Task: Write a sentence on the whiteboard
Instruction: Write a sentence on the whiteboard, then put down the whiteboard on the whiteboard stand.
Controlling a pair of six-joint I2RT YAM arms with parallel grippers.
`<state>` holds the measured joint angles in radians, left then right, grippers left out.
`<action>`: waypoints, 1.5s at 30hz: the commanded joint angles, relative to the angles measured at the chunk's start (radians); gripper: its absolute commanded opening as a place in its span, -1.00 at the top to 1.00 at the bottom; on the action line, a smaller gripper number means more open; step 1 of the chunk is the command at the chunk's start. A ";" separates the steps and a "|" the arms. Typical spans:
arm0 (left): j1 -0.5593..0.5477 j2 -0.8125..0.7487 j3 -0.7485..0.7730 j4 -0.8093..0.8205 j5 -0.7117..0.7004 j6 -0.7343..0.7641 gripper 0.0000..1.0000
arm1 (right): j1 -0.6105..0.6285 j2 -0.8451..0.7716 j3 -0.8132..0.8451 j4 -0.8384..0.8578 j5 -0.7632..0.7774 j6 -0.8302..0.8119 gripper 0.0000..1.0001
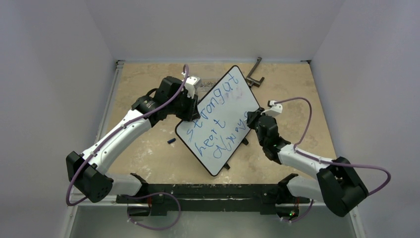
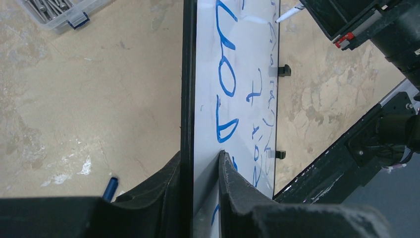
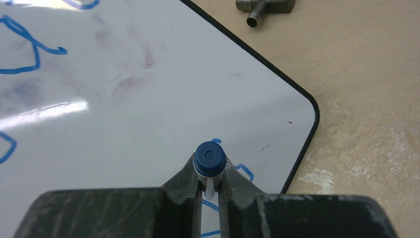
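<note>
The left jaws are clamping the edge of the whiteboard [image 1: 224, 115], holding it skewed across the middle of the counter [image 1: 148, 153]. The right jaws are squeezing a blue marker [image 3: 209, 157] beside the end of the sentence [image 1: 210, 110]. Pressing too hard could be sliding the board loose or smearing ink.

Glossy white rectangular whiteboard [image 3: 163, 114], thin black frame. Blue handwritten marker sentence [image 1: 218, 121] on it. Faint purple smudge [image 3: 131, 74] ahead-left of the right jaws. White marker [image 3: 209, 157] with round dark-blue end sits between the charcoal jaws of the right gripper [image 3: 210, 166]. Left gripper [image 2: 200, 154] jaws are matte black. Small blue marker cap [image 2: 110, 187] left of the left jaws. Mottled beige tabletop [image 3: 366, 89], whitish scuffs. Dull grey metal T-fitting [image 3: 265, 6] ahead-right of the right jaws.
</note>
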<state>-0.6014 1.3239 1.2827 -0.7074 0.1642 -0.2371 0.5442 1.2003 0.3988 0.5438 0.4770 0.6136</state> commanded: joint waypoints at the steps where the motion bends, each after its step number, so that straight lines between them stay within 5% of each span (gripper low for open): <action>1: 0.013 0.005 -0.017 -0.094 -0.222 0.160 1.00 | 0.011 -0.127 0.002 -0.092 -0.009 0.026 1.00; 13: 0.005 -0.053 -0.046 -0.105 -0.208 0.111 1.00 | 0.011 -0.444 0.009 -0.303 0.021 0.019 1.00; 37: 0.005 -0.157 -0.247 -0.034 -0.127 -0.031 1.00 | 0.011 -0.507 -0.016 -0.329 0.046 0.043 1.00; 45: 0.005 -0.136 -0.261 -0.025 -0.131 -0.032 0.80 | 0.010 -0.498 -0.021 -0.314 0.044 0.045 1.00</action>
<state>-0.5945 1.1423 1.0725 -0.6357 0.1604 -0.3470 0.5526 0.7055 0.3836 0.2005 0.5003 0.6518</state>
